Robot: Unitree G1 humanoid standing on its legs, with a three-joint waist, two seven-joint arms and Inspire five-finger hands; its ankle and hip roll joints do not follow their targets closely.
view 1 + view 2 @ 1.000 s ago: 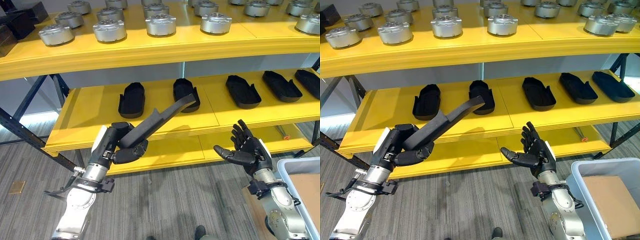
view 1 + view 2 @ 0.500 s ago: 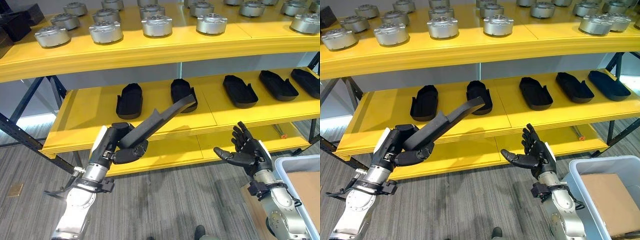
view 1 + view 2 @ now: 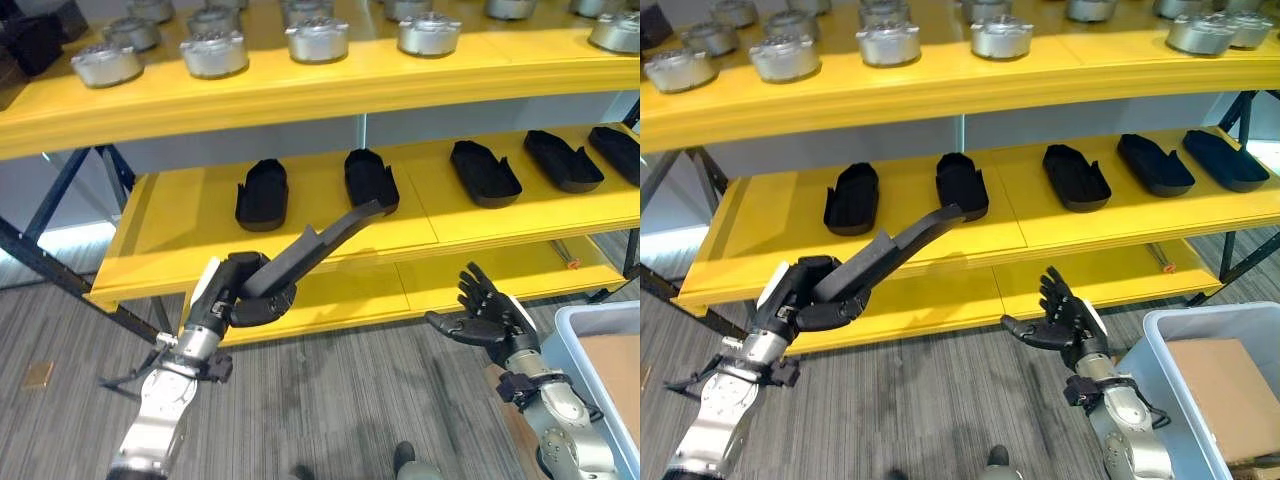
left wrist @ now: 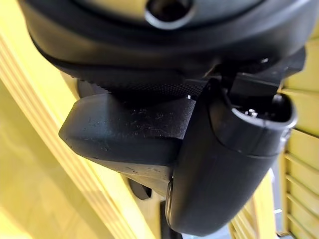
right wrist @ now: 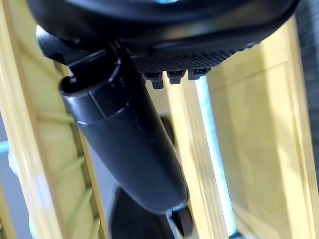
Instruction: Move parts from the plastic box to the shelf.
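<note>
Black and long, the part (image 3: 322,244) is clamped at its lower end in the left hand (image 3: 243,293), whose fingers and thumb curl round it; it slants up and away so that its far tip stands before the front edge of the yellow shelf (image 3: 180,235), just below the second of the black parts already lying there. The left wrist view shows the thumb (image 4: 227,164) wrapped against the part's dark body. On that middle board five black shoe-shaped parts (image 3: 263,193) lie in a row, well apart from one another, each pointing back to front. The top board (image 3: 300,95) above carries rows of round silver metal housings (image 3: 214,53). A lower yellow board (image 3: 500,275) sits beneath, with a small orange-tipped thing near its right end, too small to tell what it is. The plastic box (image 3: 1160,345), pale blue-grey, stands on the floor at the lower right; inside it a brown cardboard sheet (image 3: 1225,395) lies flat. The right hand (image 3: 1065,322) hangs between the box and the shelf's lower board, palm inward, fingers spread and straight, thumb out to the side, grasping nothing. Grey wood-grain floor (image 3: 330,400) runs below the shelf.
</note>
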